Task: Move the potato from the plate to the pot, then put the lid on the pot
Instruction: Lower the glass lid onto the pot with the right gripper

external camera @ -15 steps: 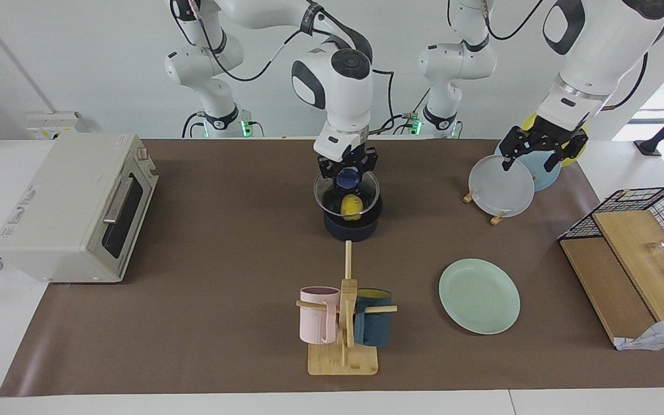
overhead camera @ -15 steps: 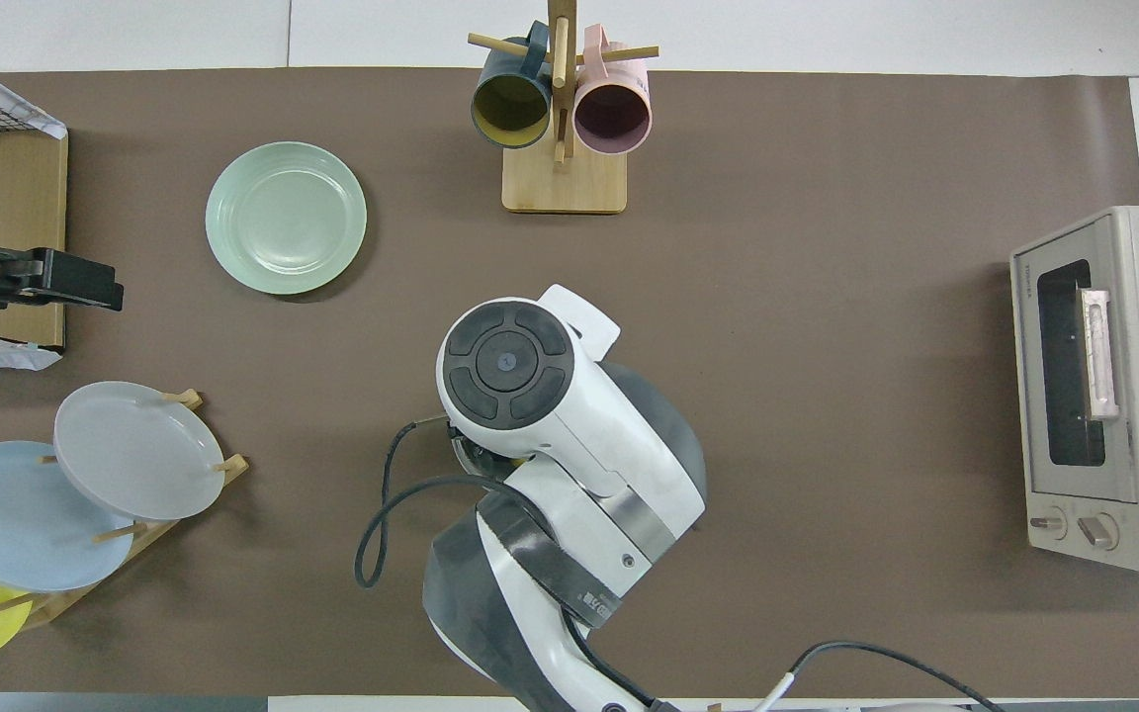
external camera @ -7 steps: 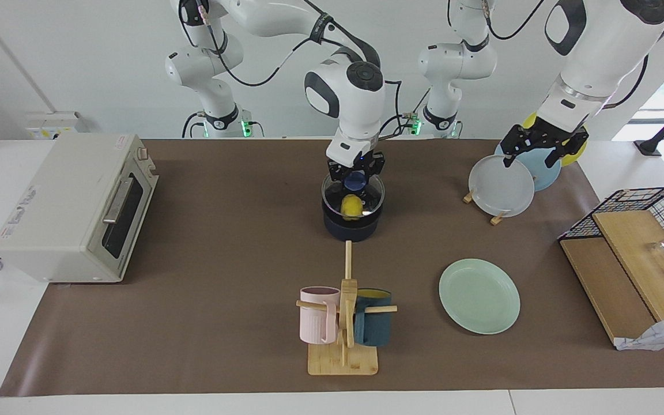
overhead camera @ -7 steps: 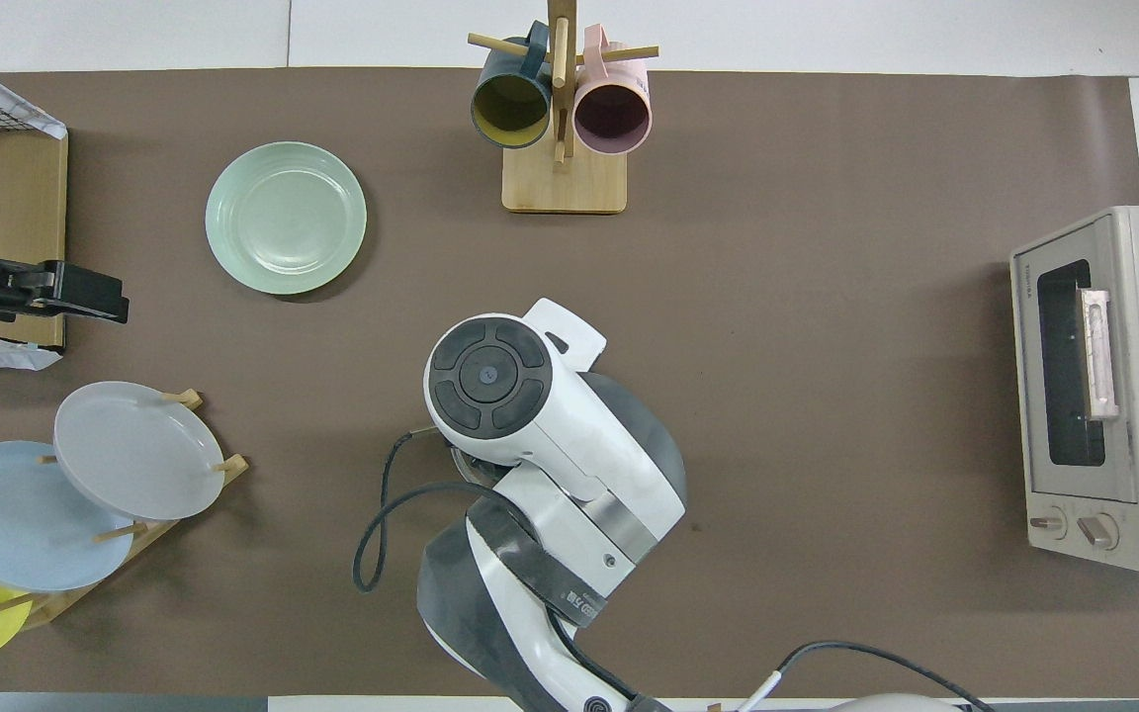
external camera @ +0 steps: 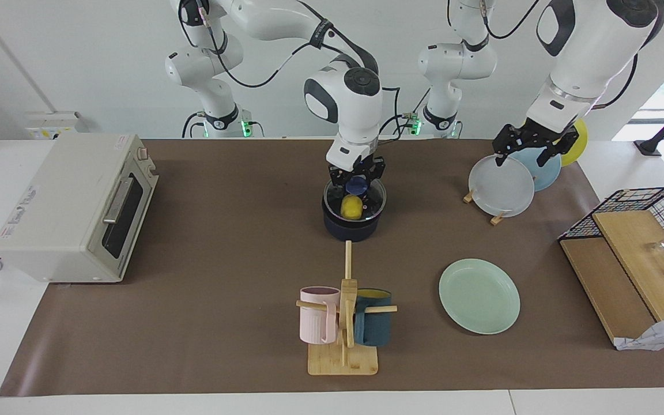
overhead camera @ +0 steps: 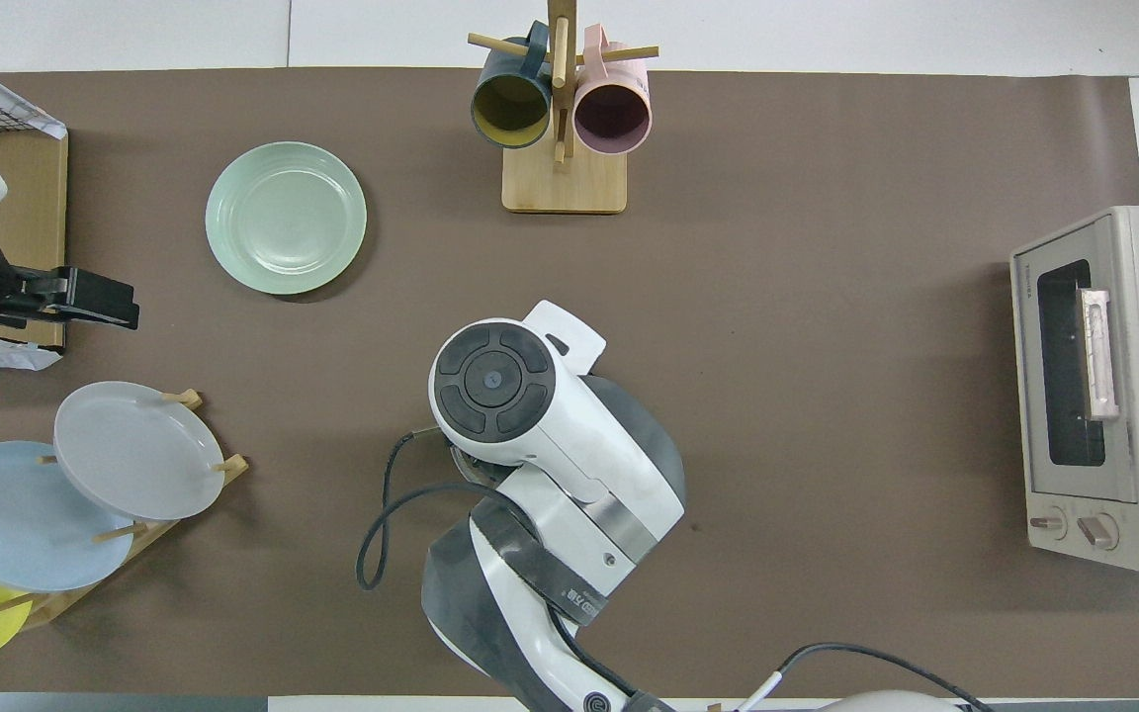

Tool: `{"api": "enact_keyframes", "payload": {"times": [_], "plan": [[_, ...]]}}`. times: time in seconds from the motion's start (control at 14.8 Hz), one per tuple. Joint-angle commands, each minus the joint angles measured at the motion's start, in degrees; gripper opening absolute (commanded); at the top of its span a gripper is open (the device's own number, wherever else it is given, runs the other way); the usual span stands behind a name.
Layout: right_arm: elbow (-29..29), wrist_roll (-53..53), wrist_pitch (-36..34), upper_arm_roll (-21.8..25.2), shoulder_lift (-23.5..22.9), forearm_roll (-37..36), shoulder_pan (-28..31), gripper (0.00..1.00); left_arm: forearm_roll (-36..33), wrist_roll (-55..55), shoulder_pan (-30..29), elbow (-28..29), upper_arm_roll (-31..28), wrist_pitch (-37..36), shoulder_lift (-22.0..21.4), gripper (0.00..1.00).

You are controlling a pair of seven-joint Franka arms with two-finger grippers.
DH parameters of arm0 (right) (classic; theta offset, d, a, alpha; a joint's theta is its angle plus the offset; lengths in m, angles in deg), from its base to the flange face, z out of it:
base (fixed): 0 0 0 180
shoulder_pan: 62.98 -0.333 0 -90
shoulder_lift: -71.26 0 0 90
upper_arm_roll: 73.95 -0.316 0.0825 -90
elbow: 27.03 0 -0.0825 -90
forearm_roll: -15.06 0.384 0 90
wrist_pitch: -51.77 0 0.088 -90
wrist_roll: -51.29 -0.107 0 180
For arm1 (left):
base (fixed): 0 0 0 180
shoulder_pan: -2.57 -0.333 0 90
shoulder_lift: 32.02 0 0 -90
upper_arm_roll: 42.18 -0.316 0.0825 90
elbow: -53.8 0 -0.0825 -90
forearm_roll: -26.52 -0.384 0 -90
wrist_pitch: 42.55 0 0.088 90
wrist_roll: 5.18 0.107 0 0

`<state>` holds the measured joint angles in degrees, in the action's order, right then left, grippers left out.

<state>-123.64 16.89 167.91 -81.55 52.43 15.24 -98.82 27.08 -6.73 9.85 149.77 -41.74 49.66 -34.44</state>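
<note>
Glass lid sits at the mouth of the pot, tilted slightly or just seated; contact all round the rim cannot be confirmed. Right gripper is directly above it, fingers closed on the blue knob at the lid's centre. Potato is inside the pot, visible through the glass. Pot stands mid-table, nearer the robots than the mug rack, which carries a pink mug and a dark teal mug. In the overhead view the right arm's wrist covers pot, lid and potato almost completely.

Plate, mint green, lies bare on the brown mat toward the left arm's end of the table, beside the mug rack.

Left gripper hangs beside the upright plates in the plate rack, fingers spread wide, holding nothing. In the overhead view its fingers enter at the frame edge.

Toaster oven sits at the right arm's end; wire basket with wooden boards at the left arm's end.
</note>
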Motion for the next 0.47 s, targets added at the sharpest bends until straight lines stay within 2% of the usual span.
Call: {"api": "enact_keyframes", "payload": {"times": [0.0,0.4], "plan": [[-1.5,-0.7,1.0,0.0,1.2,-1.0,0.1,0.00,0.1,-1.1,1.4,1.7,-0.3,-0.2,-1.2,1.00],[-2.7,-0.5,1.3,0.0,1.5,-1.9,0.0,0.00,0.1,-0.9,1.3,1.6,-0.3,-0.9,-1.3,1.00]]}}
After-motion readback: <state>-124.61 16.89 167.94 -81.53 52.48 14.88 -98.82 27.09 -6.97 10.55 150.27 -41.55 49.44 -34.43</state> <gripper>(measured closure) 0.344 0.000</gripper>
